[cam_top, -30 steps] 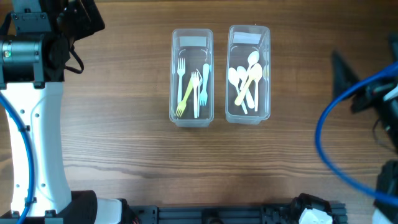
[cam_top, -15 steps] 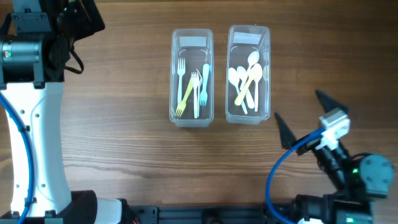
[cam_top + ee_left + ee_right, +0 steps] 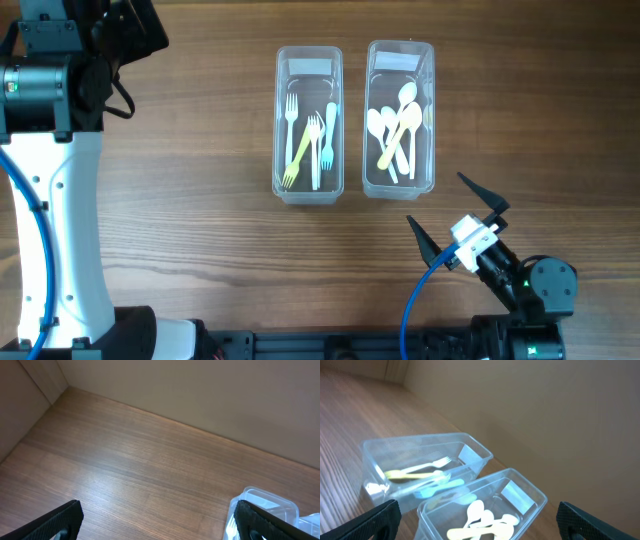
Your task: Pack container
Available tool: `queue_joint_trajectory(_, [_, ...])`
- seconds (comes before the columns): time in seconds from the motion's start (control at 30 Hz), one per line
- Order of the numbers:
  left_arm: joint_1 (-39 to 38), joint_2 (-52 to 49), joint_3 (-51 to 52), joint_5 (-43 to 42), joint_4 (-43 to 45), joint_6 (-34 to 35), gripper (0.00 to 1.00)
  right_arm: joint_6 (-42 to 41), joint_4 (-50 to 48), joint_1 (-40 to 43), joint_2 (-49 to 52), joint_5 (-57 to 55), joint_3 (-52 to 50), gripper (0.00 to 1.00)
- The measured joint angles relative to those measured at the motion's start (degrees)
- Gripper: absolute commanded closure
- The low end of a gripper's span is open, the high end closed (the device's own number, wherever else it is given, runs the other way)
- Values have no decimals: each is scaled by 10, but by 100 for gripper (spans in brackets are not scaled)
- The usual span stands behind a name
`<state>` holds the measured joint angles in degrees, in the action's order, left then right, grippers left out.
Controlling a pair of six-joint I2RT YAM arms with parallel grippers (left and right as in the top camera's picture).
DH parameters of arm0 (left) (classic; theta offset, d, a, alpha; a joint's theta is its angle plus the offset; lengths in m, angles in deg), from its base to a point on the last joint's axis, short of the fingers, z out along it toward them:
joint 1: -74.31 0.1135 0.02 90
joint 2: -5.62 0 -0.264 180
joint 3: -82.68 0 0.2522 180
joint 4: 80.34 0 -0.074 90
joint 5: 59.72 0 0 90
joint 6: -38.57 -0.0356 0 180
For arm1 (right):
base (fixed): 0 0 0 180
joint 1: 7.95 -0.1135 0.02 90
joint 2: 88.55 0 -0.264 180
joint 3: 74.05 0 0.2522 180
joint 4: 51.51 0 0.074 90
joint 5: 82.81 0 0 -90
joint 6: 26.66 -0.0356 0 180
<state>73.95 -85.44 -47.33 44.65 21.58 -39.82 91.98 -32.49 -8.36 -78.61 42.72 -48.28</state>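
Observation:
Two clear plastic containers stand side by side at the table's far middle. The left container (image 3: pixel 309 124) holds several plastic forks (image 3: pixel 313 140). The right container (image 3: pixel 400 118) holds several plastic spoons (image 3: pixel 396 130). My right gripper (image 3: pixel 452 212) is open and empty, near the front of the table below the spoon container; its wrist view shows both containers, fork one (image 3: pixel 425 472) and spoon one (image 3: pixel 485 510). My left gripper (image 3: pixel 159 519) is open and empty over bare wood at the far left; a container corner (image 3: pixel 265 505) shows at its right.
A blue cable (image 3: pixel 418 300) loops from the right arm near the front edge. The white left arm (image 3: pixel 55 210) runs along the left side of the table. A wall stands behind the table (image 3: pixel 200 390).
My right arm has swung from the right edge down and left to the front of the table, gripper open throughout. The left arm and both containers have not moved.

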Motion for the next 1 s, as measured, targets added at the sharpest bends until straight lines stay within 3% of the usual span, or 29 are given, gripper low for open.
queue_joint_trajectory(0.3, [0,0,0,0,0,0,0,14,42,-17,-14,0,-1,0])
queue_joint_trajectory(0.5, [0,0,0,0,0,0,0,-103,3,-28,-20,-2,-2,0])
queue_joint_trajectory(0.73, [0,0,0,0,0,0,0,-223,-84,-28,-22,-163,-15,0])
queue_joint_trajectory(1.0, [0,0,0,0,0,0,0,-245,-115,-28,-61,-259,-99,0])
